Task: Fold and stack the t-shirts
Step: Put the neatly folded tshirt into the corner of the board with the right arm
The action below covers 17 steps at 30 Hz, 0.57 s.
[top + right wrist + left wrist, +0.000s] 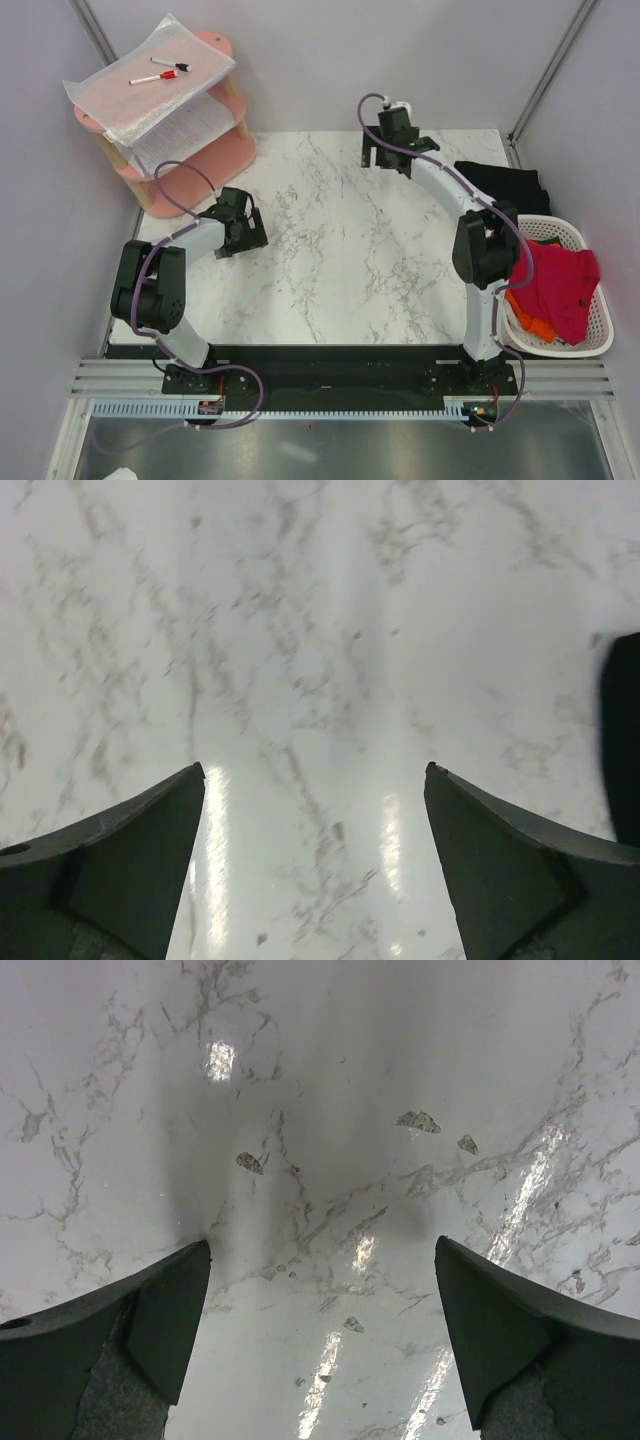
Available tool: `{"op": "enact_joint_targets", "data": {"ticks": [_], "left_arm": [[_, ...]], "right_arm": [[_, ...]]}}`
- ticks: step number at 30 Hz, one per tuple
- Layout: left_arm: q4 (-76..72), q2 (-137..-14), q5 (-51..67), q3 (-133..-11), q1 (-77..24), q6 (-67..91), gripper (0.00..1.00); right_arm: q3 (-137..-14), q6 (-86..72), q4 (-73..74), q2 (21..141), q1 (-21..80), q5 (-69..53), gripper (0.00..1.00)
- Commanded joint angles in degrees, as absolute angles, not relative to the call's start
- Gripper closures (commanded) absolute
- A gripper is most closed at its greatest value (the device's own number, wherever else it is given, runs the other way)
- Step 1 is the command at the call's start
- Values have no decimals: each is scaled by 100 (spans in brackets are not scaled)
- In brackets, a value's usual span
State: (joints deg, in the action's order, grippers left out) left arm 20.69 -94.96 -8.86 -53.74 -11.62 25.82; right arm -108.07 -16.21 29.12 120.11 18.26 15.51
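A black t-shirt (pixel 503 184) lies folded at the back right of the marble table (pixel 340 250). Its dark edge (pixel 624 730) shows at the right of the right wrist view. A red t-shirt (pixel 556 283) is heaped in the white basket (pixel 596 340), with an orange t-shirt (pixel 531 326) under it. My left gripper (pixel 248 238) (pixel 322 1250) hovers open over bare marble at the left. My right gripper (pixel 388 162) (pixel 315 770) is open too, over bare marble at the back, left of the black t-shirt. Neither holds anything.
A pink three-tier shelf (pixel 200 160) stands at the back left corner, carrying plastic-wrapped papers (pixel 140 85) and two markers (pixel 160 74). The basket sits off the table's right edge beside the right arm. Grey walls close in the back and sides.
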Motion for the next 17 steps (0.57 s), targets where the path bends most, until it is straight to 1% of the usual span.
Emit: {"op": "enact_joint_targets", "data": {"ticks": [1,2,4,5,8,11,17], "left_arm": [[1837,-9316,-1019,-5361,-1309,2286,0],[1837,-9334,-1046,-5370,-1327,2268,0],[1846,-9395,-1089,-5405,-1362,2250,0],[1837,-9413,-1107,-5405,-1380,2250,0],[1828,-9466,-1143,-5449,-1424,2224,0],[1811,-9466,-1134,-5475,-1468,2145,0],[1811,-9483,-1037,-5590,-1529,2180,0]], "right_arm": [[-9855,-1617,2437,11664,2354,1258,2],[-9409,-1626,2321,11602,2564,1274,2],[-8888,-1643,1814,11356,2759,1257,2],[-8381,-1678,1619,11260,2908,1205,2],[-7684,-1723,1213,10908,3102,1204,2],[-7384,-1688,1160,10670,3155,1301,2],[-7242,-1451,1213,10187,3147,1722,2]]}}
